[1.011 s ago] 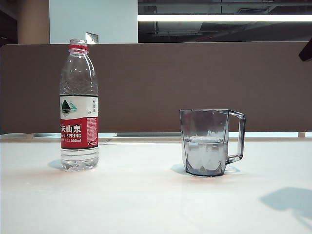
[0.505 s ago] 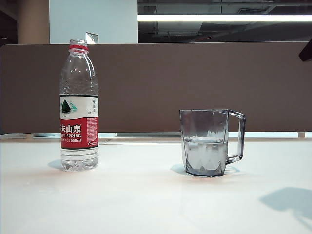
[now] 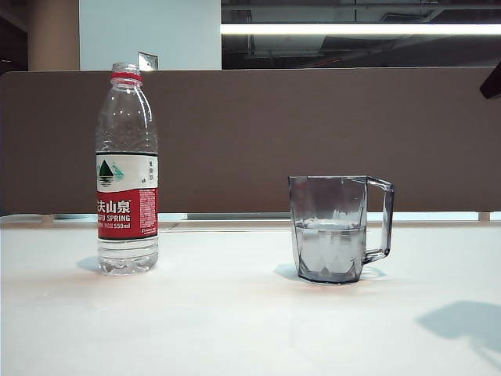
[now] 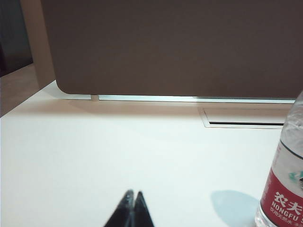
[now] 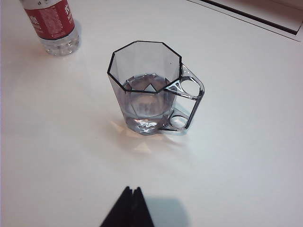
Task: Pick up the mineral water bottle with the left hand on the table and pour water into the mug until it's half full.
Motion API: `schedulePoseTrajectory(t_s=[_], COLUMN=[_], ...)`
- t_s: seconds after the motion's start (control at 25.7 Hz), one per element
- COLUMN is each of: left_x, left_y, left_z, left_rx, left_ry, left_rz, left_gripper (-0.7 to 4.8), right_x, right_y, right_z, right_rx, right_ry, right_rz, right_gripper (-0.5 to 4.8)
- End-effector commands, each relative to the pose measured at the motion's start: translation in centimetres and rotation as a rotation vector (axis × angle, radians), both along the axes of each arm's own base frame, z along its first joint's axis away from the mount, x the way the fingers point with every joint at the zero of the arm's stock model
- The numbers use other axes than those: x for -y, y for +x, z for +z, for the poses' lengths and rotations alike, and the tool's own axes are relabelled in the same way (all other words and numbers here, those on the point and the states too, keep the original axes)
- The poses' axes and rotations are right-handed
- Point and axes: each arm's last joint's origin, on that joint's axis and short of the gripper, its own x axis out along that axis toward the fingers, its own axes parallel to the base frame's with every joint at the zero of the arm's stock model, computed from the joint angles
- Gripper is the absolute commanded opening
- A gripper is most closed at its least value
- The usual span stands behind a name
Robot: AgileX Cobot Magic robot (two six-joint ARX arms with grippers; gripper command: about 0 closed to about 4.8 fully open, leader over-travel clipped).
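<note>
On the white table [image 3: 235, 329], the mineral water bottle [image 3: 127, 168] stands upright at the left of the exterior view, uncapped, well apart from the mug [image 3: 333, 229] right of centre, which holds water to about half its height. Low over bare tabletop near the bottle, the left gripper [image 4: 131, 208] has its fingers pressed together, holding nothing. Off to the side of the mug, the right gripper [image 5: 129, 208] likewise shows its tips pressed together, empty.

The setting looks like an office. A glossy white worktop [image 3: 235, 329] is backed by a tall brown fabric-looking divider panel [image 3: 258, 137], with a slotted cable opening [image 4: 246, 124] in the worktop near it. Beyond the panel, a long fluorescent strip light [image 3: 360, 28] hangs under a dark, possibly open ceiling.
</note>
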Motion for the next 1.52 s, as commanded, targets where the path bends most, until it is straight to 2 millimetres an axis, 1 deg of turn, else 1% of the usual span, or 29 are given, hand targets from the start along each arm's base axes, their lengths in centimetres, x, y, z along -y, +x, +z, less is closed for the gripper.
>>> schedulePoseTrajectory(t_s=[0.04, 0.47, 0.54, 0.66, 0.74, 0.82, 0.86, 0.97, 1.24, 1.52], left_x=[0.0, 0.0, 0.0, 0.0, 0.0, 0.0, 0.0, 0.0, 0.0, 0.0], left_y=[0.0, 0.0, 0.0, 0.0, 0.0, 0.0, 0.0, 0.0, 0.0, 0.0], left_z=[0.2, 0.2, 0.2, 0.2, 0.2, 0.2, 0.2, 0.2, 0.2, 0.2], left_rx=[0.013, 0.013, 0.013, 0.013, 0.013, 0.013, 0.013, 0.013, 0.012, 0.013], left_ry=[-0.006, -0.006, -0.006, -0.006, -0.006, -0.006, -0.006, -0.006, -0.006, -0.006], left_rz=[-0.003, -0.002, -0.002, -0.002, -0.001, -0.003, -0.003, -0.003, -0.002, -0.002], left_gripper=[-0.06, -0.06, -0.06, -0.06, -0.06, -0.06, -0.06, -0.06, -0.06, -0.06], right_x=[0.0, 0.0, 0.2, 0.9, 1.2, 1.5, 1.8, 2.6, 4.0, 5.1], right_y=[0.0, 0.1, 0.3, 0.7, 1.0, 1.1, 1.1, 0.9, 0.6, 0.2], right_z=[0.3, 0.1, -0.5, -1.5, -2.1, -2.4, -2.7, -3.2, -4.6, -5.8], right_rx=[0.020, 0.017, 0.035, 0.140, 0.233, 0.312, 0.387, 0.497, 0.537, 0.598], right_ry=[0.009, 0.006, -0.043, -0.069, -0.026, 0.034, 0.090, 0.180, 0.192, 0.187], right_rz=[0.001, 0.000, -0.099, -0.291, -0.380, -0.418, -0.451, -0.456, -0.466, -0.561], right_gripper=[-0.05, -0.04, -0.04, -0.04, -0.04, -0.05, -0.04, -0.04, -0.04, -0.04])
